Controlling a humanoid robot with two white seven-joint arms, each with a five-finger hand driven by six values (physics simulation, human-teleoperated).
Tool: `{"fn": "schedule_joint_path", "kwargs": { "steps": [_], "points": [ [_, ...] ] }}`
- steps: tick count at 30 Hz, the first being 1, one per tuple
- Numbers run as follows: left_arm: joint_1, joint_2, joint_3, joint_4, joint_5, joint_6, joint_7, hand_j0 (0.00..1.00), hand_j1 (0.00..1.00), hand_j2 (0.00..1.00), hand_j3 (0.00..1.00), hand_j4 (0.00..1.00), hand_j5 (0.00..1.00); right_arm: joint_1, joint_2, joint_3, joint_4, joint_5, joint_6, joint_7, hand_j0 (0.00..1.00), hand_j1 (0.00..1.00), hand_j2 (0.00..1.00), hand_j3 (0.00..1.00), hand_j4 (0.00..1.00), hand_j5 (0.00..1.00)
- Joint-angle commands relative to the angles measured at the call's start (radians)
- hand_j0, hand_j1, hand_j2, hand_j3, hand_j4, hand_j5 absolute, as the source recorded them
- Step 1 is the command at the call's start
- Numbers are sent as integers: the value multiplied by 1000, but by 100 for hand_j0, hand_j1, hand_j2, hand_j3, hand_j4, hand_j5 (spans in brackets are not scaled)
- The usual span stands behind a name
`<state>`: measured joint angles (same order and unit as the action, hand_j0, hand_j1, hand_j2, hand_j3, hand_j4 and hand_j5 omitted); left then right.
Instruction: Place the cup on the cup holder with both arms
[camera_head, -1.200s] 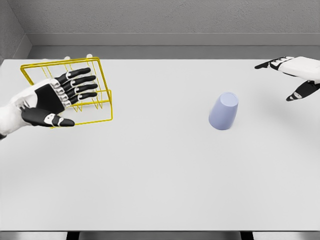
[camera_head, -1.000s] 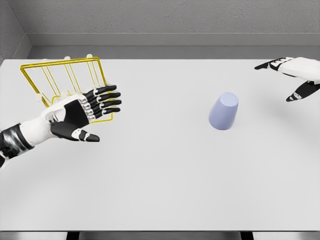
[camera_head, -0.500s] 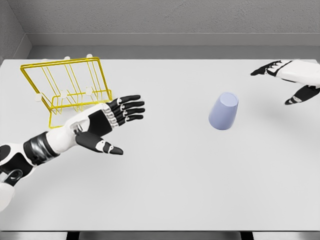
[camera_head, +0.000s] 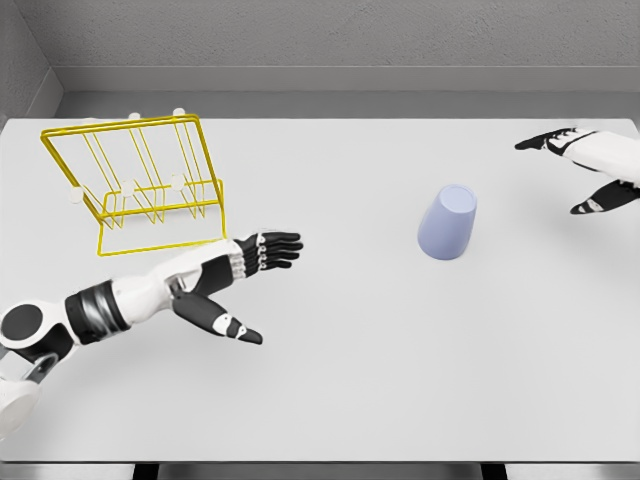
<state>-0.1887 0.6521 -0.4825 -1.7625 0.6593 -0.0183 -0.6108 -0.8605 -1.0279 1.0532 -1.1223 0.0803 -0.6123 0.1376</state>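
at the fingertips first: your left hand (camera_head: 235, 272) has its fingers (camera_head: 283, 248) stretched flat and loosely spread toward the cup (camera_head: 447, 223), thumb angled down and out, gripping nothing. well apart from the cup, with bare table (camera_head: 340, 380) between. forearm runs low across the surface from the lower left edge.

your right hand (camera_head: 590, 165) sits at the far right edge, fingers extended and parted, also empty; cup lies to its left, not touching.

progress: nothing done yet. cup stands upside down, right of centre, leaning slightly, untouched. yellow wire cup holder (camera_head: 140, 180) sits at the back left, nothing on its pegs, just behind your left forearm.

left to do, by my reading: close on the cup, grasp it, carry it across to the holder, seat it on a peg.
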Motion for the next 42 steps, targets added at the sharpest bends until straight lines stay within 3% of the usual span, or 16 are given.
{"fn": "schedule_joint_path", "kwargs": {
  "steps": [1, 3, 6, 8, 9, 11, 13, 17, 19, 25, 29, 37, 42],
  "points": [
    [-2, -17, 1, -2, -30, -29, 0, 100, 100, 100, 100, 100, 100, 0, 14, 56, 33, -10, 1, -148, 100, 100, 100, 100, 100, 100],
    [0, -17, 1, 1, -32, -40, 0, 100, 100, 100, 100, 100, 100, 0, 23, 73, 36, -16, 1, -161, 100, 100, 100, 100, 100, 100],
    [8, -20, 1, 1, -32, -86, 0, 100, 100, 100, 100, 100, 100, 3, 28, 149, 47, -189, 1, -161, 100, 100, 100, 100, 100, 100],
    [15, -22, 1, 1, -33, -138, 0, 100, 100, 100, 100, 100, 100, 3, 26, 246, 36, -338, 1, -161, 100, 100, 100, 100, 100, 100],
    [14, -23, 1, 3, -33, -137, 0, 100, 100, 100, 100, 100, 100, 3, 25, 272, 35, -363, 1, -161, 100, 100, 100, 100, 100, 100],
    [14, -40, 1, 3, -37, -138, 0, 100, 100, 100, 100, 100, 100, 2, 20, 278, 33, -363, 1, -161, 94, 94, 94, 94, 94, 94],
    [17, -40, 1, 1, -33, -127, 0, 100, 100, 100, 100, 100, 100, -2, 17, 280, 30, -356, 1, -162, 100, 100, 100, 100, 100, 100],
    [17, -39, 2, 6, -35, -126, 0, 100, 100, 100, 100, 100, 100, -2, 23, 284, 29, -364, 1, -171, 100, 100, 100, 100, 100, 100],
    [15, -40, 4, 9, -37, -126, 0, 100, 100, 100, 100, 100, 100, -2, 29, 327, 29, -384, 1, -265, 100, 100, 100, 100, 100, 100],
    [12, -52, 2, 23, -46, -121, 0, 100, 100, 100, 100, 100, 100, -3, 86, 455, 0, -674, 1, -279, 100, 100, 100, 100, 100, 100],
    [9, -71, 4, 44, -58, -121, 0, 100, 100, 100, 100, 100, 100, -6, 100, 493, -48, -735, 1, -279, 100, 100, 100, 100, 100, 100],
    [6, -78, 7, 57, -66, -121, 0, 100, 100, 100, 100, 100, 100, -8, 120, 550, -48, -967, 1, -279, 100, 100, 100, 100, 100, 100],
    [2, -81, 7, 64, -67, -121, 0, 100, 100, 100, 100, 100, 100, -8, 140, 596, -62, -1019, 1, -279, 100, 100, 100, 100, 100, 100]
  ]
}}
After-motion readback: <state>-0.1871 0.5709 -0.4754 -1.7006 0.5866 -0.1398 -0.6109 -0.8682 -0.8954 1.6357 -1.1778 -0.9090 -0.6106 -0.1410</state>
